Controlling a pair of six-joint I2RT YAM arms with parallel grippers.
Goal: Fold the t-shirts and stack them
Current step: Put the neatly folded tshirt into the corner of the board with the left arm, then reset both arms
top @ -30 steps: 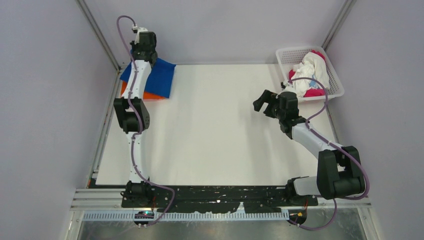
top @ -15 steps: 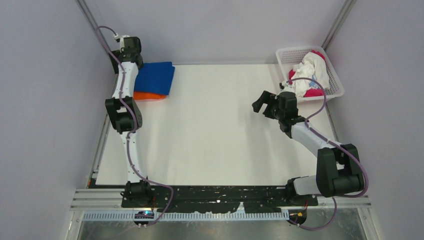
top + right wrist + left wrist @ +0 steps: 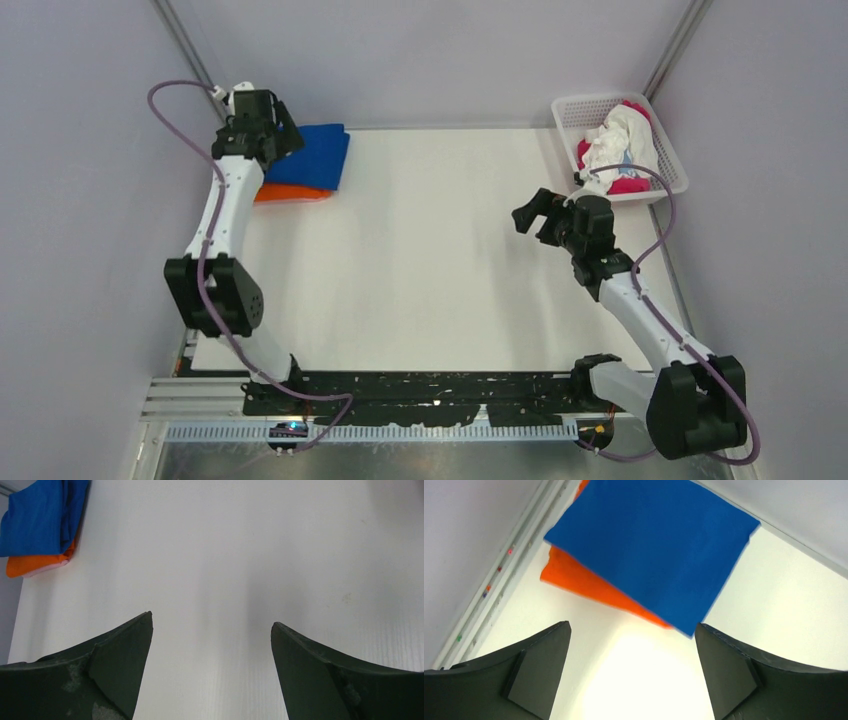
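Table (image 3: 420,260), white and wide. At its far right corner, a lattice basket (image 3: 672,155) holds a crumpled white shirt (image 3: 625,140) and a magenta shirt (image 3: 628,185). Far left, a folded blue shirt (image 3: 312,155) lies on an orange shirt (image 3: 290,192). My left gripper (image 3: 631,630) hovers at that stack's edge, jaws spread and empty. My right gripper (image 3: 210,620) is spread over bare table. The shirts look light and limp, so I'd pinch one at a collar or shoulder.

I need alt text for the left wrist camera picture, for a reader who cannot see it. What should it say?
A folded blue t-shirt lies on top of a folded orange t-shirt on the white table. The left gripper, open and holding nothing, shows at the bottom of the picture.
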